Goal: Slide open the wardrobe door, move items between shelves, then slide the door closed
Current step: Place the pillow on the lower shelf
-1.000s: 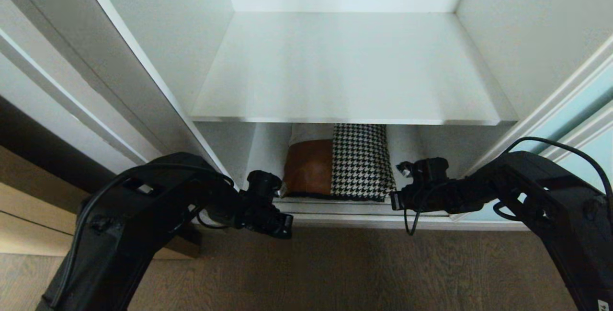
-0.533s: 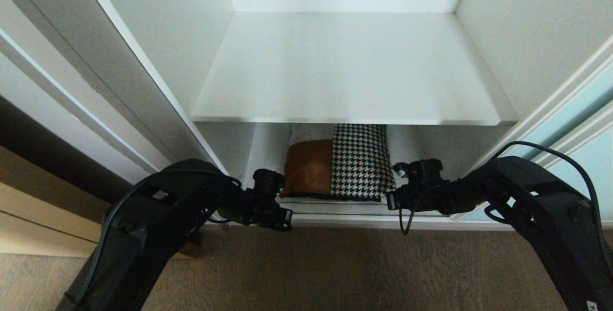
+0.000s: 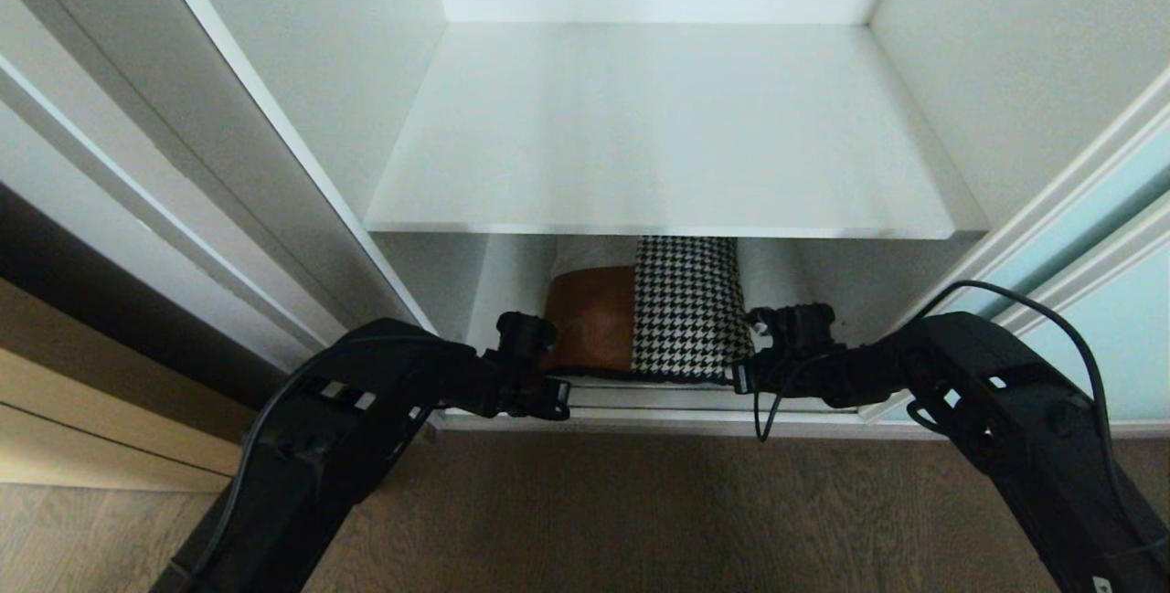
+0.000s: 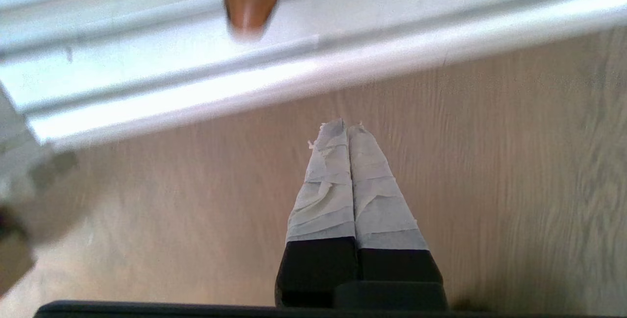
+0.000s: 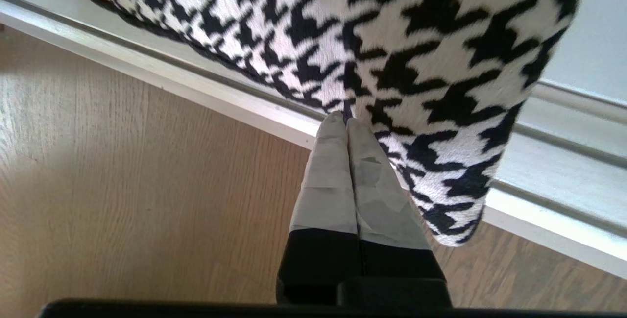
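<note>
Both clenched tools, left [image 4: 347, 129] and right [image 5: 345, 122], have closed in on the cushion [image 3: 644, 310].

Wood floor before a white wardrobe carcass

Grey-brown wood-grain floor [image 3: 640, 511] lies beneath both sets of closed jaws; the white track rail [image 4: 205, 78] crosses just ahead of them, white side walls [image 3: 338, 72] rise beyond, and a tan wood panel [image 3: 82, 428] stands well off to the left.
</note>
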